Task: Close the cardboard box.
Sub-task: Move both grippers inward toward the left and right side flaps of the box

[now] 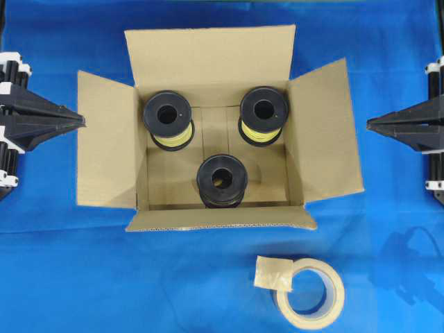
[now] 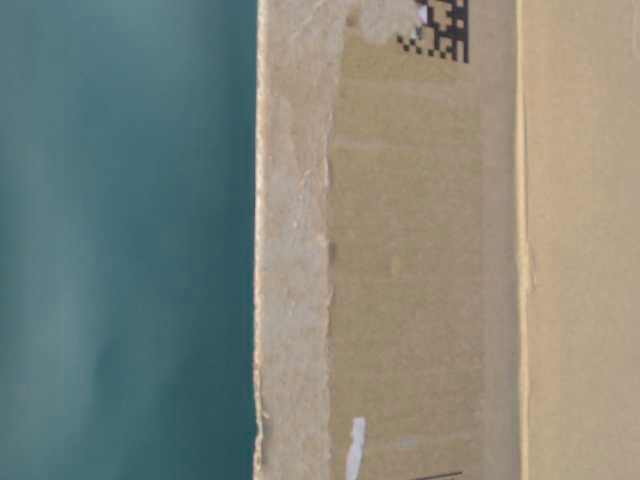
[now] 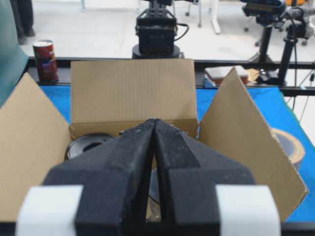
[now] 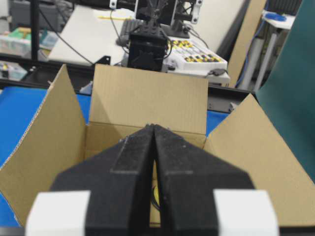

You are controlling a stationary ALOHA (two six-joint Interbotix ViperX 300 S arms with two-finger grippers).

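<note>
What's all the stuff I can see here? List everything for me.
box: one, brown cardboard, centre of the cloth, all four flaps open.
spools: three, black; two at the back wound with yellow, one at the front; all inside the box.
tape roll: one, beige, on the cloth in front of the box, towards the right.
cloth: one, blue, covering the table.
can: one, red, beyond the table in the left wrist view.
left tool: one, black, shut, just left of the box.
right tool: one, black, shut, right of the box.
</note>
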